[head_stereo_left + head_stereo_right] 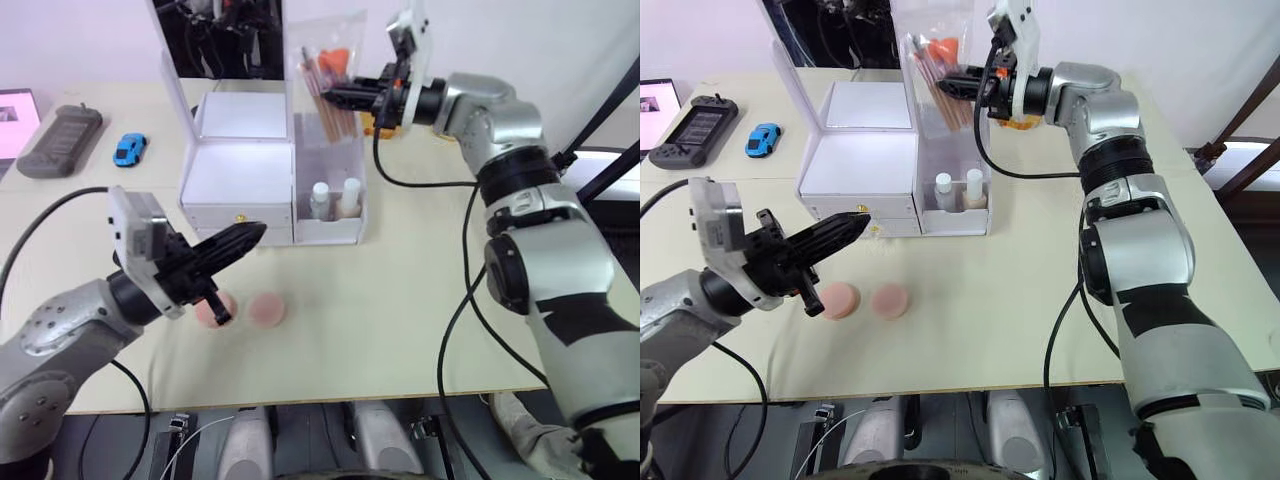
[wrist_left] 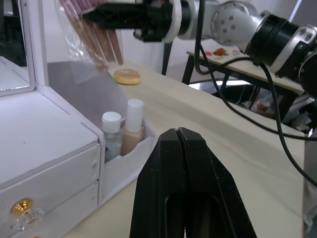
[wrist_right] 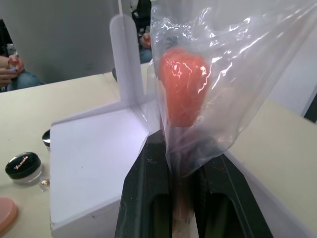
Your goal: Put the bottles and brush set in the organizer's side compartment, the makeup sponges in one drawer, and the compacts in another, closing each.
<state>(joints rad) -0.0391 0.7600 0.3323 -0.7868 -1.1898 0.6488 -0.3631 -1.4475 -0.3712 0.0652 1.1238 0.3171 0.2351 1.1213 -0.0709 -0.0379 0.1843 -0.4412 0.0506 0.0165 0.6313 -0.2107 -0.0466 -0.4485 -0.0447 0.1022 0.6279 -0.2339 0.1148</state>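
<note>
The white organizer (image 1: 240, 180) stands mid-table with its mirror lid upright and both gold-knobbed drawers closed. Two bottles (image 1: 334, 199) stand in the side compartment (image 1: 330, 232) at its right end. My right gripper (image 1: 330, 95) is shut on the brush set (image 1: 335, 60), a clear pouch hanging over that compartment with its lower end inside the opening. Two pink makeup sponges (image 1: 266, 309) lie on the table in front of the organizer. My left gripper (image 1: 255, 234) is shut and empty, hovering well above the table and pointing to the right, past the organizer's front. A black compact (image 3: 23, 165) sits in front of the organizer.
A blue toy car (image 1: 129, 149) and a grey handheld console (image 1: 60, 140) lie at the far left. A doughnut-shaped toy (image 2: 127, 76) sits to the right of the side compartment. A person's hands (image 3: 10, 69) show beyond the table. The table's front edge runs close below the sponges.
</note>
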